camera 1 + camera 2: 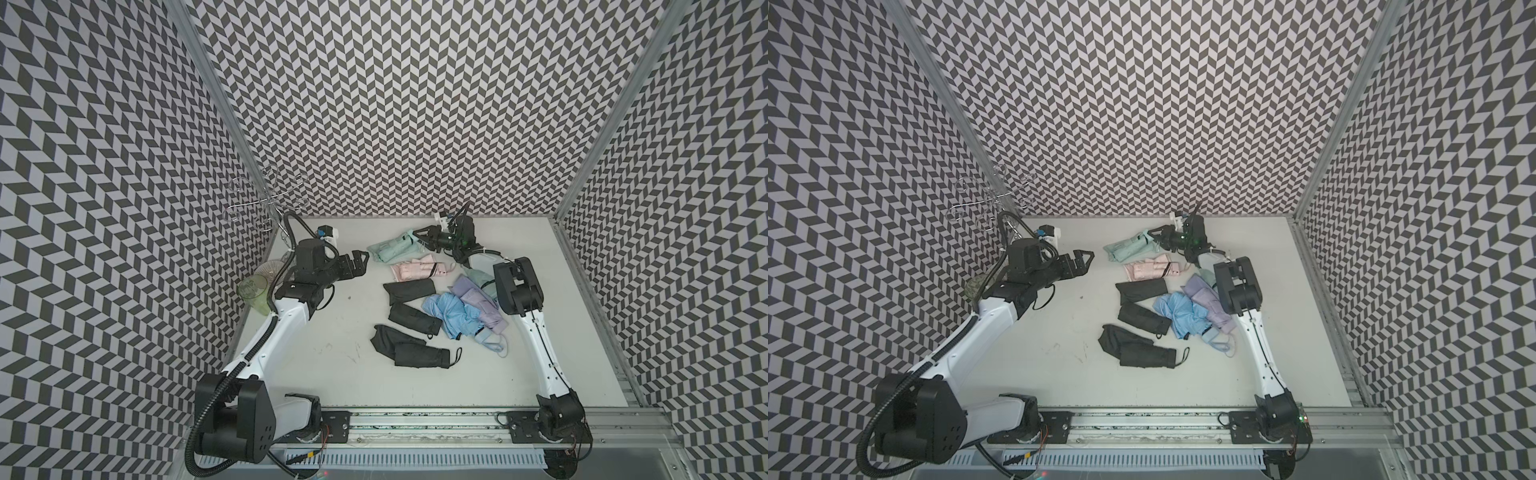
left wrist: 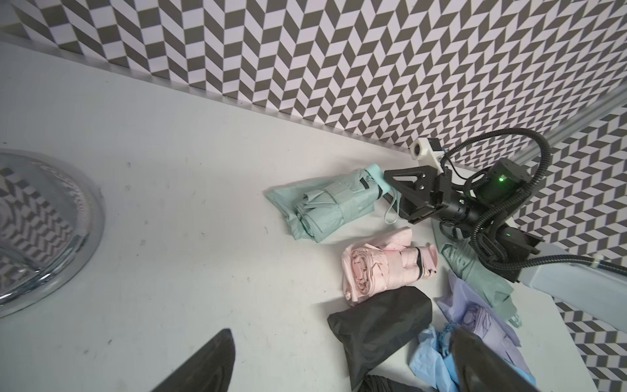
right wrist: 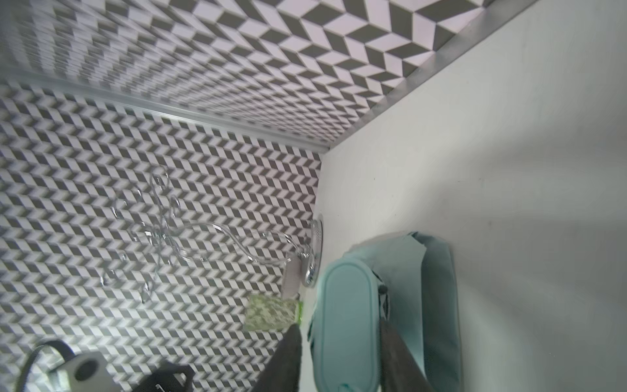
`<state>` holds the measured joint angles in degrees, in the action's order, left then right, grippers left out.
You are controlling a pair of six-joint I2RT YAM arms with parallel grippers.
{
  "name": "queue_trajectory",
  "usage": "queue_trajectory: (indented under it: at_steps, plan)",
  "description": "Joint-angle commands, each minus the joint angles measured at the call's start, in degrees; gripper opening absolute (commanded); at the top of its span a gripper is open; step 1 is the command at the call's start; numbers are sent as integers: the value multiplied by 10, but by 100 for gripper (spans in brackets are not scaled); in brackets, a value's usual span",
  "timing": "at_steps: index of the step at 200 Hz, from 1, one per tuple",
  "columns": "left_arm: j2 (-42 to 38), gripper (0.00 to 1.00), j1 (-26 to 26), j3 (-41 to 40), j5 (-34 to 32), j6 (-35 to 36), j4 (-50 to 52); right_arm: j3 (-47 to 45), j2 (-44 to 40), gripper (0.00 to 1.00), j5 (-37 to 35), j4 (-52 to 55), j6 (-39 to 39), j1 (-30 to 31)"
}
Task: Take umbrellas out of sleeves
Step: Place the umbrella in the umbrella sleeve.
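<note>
1. Both top views: folded pleated umbrellas lie clustered mid-table: two mint umbrellas (image 1: 390,249), one pink umbrella (image 1: 415,270), one light blue umbrella (image 1: 451,309), one lavender umbrella (image 1: 478,301), three black fabric bundles (image 1: 415,318).
2. Left wrist view: left gripper (image 2: 342,331) spread wide, empty.
3. Right wrist view: right gripper (image 3: 339,325) part-open, straddling a mint handle.

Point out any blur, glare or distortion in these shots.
Both top views: sharp, evenly lit, though the wide lens splays the corner posts. Left wrist: the chrome stand base mirrors the chevron wall. Right wrist: that wall smears with motion blur; the mint umbrella looms close and soft.
</note>
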<state>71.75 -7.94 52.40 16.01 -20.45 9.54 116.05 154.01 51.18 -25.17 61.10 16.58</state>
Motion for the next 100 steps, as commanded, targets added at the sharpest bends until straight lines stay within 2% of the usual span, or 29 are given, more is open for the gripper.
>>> queue_trajectory:
  at_steps: [1, 32, 61, 81, 100]
  plan:
    - [-15, 99, 2, -5, -36, -2, -2, 16, -21, 61, -18, 26, -52, 0]
    - [-19, 99, 1, -16, -48, -5, -16, 16, -63, 90, -72, 156, -167, -4]
    - [-24, 99, 1, -35, -52, -6, -41, 9, -141, 100, -166, 275, -303, -4]
    - [-31, 99, 1, -52, -62, -4, -70, -16, -217, 100, -225, 325, -375, -5]
    - [-34, 99, 1, -67, -76, -14, -109, -87, -310, 100, -263, 335, -426, -5]
